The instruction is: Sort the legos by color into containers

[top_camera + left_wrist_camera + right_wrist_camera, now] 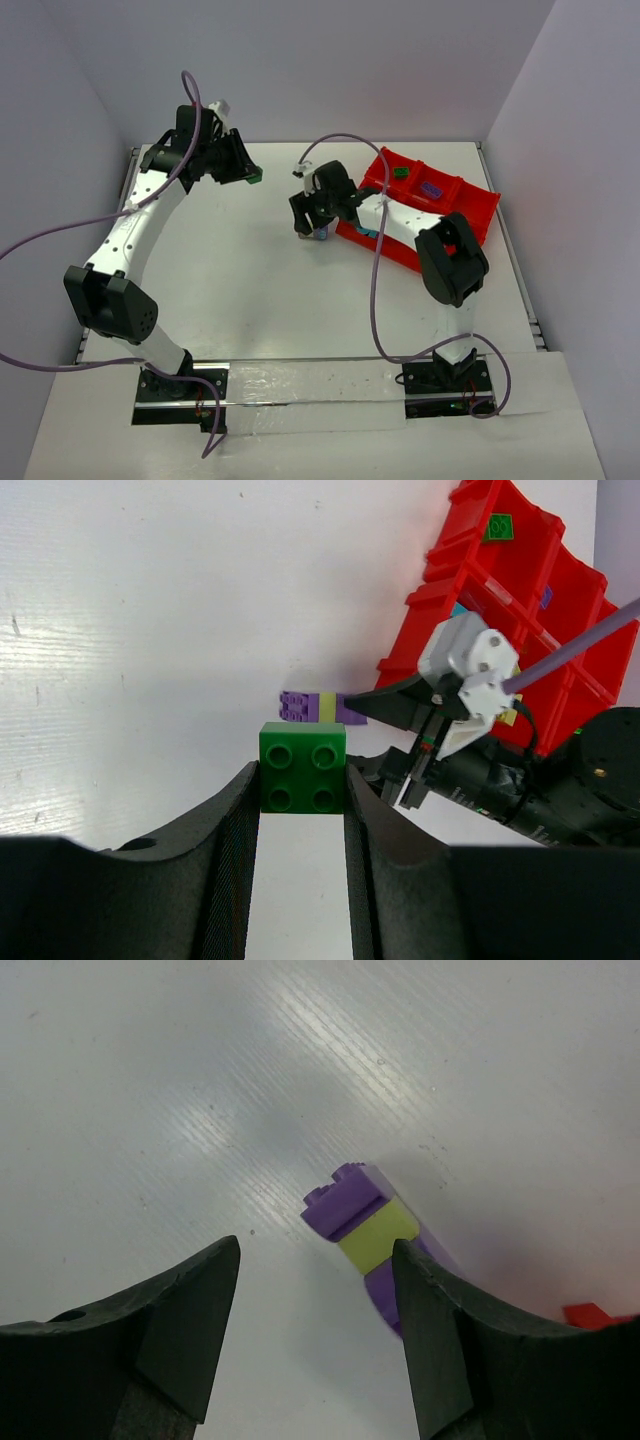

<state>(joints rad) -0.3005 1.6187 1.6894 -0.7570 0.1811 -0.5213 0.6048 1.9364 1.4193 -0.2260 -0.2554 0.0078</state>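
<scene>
My left gripper hangs over the left half of the table, shut on a green four-stud lego that sits between its fingertips. My right gripper stands open low over the table just left of the red tray. A purple, yellow-green and purple clump of legos lies on the table beside the right gripper's right finger; nothing sits between the fingers. The clump also shows in the left wrist view. In the tray's compartments lie a green lego, a purple lego and a teal one.
The tray sits tilted at the back right, partly covered by the right arm. Purple cables loop off both arms. White walls close in the table at the left, back and right.
</scene>
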